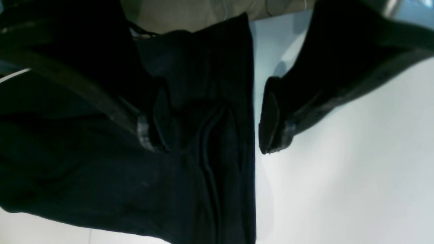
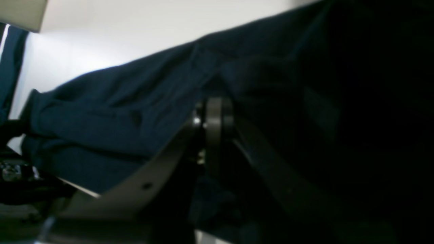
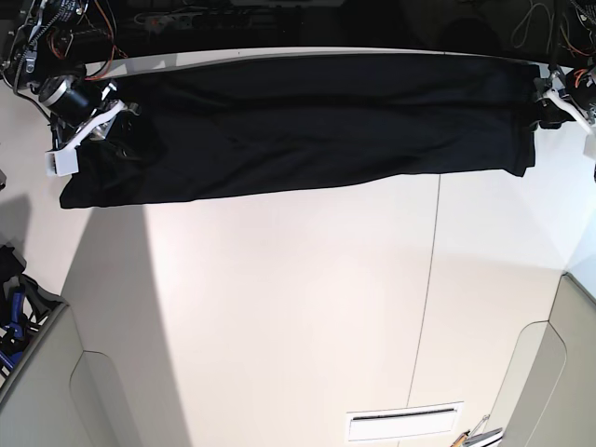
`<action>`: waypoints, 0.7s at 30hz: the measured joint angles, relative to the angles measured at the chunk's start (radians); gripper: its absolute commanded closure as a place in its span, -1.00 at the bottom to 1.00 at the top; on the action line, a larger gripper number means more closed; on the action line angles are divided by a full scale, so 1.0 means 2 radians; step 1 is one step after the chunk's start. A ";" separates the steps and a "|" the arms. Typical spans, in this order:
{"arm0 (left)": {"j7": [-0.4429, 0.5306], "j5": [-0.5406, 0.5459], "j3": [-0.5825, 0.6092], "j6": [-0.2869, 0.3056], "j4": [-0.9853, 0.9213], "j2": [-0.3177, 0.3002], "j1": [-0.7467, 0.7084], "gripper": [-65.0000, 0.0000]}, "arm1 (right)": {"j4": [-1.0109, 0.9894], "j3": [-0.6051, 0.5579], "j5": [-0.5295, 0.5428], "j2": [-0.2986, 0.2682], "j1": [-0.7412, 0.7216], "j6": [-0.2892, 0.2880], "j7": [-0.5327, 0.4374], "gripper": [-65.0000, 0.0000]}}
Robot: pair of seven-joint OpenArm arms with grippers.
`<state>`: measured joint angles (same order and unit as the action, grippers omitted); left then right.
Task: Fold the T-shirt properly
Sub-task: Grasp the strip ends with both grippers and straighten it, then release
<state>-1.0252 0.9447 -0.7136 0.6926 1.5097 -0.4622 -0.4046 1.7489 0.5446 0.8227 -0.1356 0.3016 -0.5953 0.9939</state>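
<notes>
The black T-shirt (image 3: pixel 317 121) lies stretched in a long band across the far side of the white table (image 3: pixel 298 307). My right gripper (image 3: pixel 110 119) is at the shirt's left end in the base view. In the right wrist view its fingers meet (image 2: pixel 213 117) with dark cloth (image 2: pixel 112 118) bunched over them, so it looks shut on the fabric. My left gripper (image 3: pixel 545 104) is at the shirt's right end. In the left wrist view it is open (image 1: pixel 212 130): one finger (image 1: pixel 154 130) is over the cloth (image 1: pixel 210 84), the other (image 1: pixel 271 122) over bare table beside the shirt's edge.
A seam (image 3: pixel 430 279) runs down the table. A white slot plate (image 3: pixel 402 425) sits near the front edge. Grey bins stand at the front left (image 3: pixel 37 382) and front right (image 3: pixel 559 372). Wiring and electronics (image 3: pixel 65 19) crowd the back left.
</notes>
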 measured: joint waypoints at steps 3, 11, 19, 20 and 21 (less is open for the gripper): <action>0.007 -0.008 0.000 0.000 -0.009 -0.001 0.000 -0.30 | 0.000 0.000 0.006 0.000 -0.003 0.000 0.003 1.00; 0.024 0.028 0.020 0.002 -0.061 -0.002 0.002 -0.30 | 0.000 0.000 0.007 0.000 -0.003 0.000 0.009 1.00; -0.050 0.111 0.041 0.004 -0.062 -0.004 0.003 -0.30 | 0.000 0.000 0.032 0.000 -0.003 0.000 0.020 1.00; -0.056 0.116 0.041 0.004 -0.062 -0.004 0.003 -0.29 | 0.000 0.000 0.032 0.000 -0.003 0.000 0.020 1.00; -0.060 0.118 0.041 0.004 -0.062 -0.004 0.003 -0.29 | 0.000 0.000 0.032 0.000 -0.003 0.000 0.020 1.00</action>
<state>-1.1446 1.1801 -0.6312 0.7002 1.3865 -0.4706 -0.3992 1.7489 0.5446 0.8864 -0.1360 0.2958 -0.5949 1.0336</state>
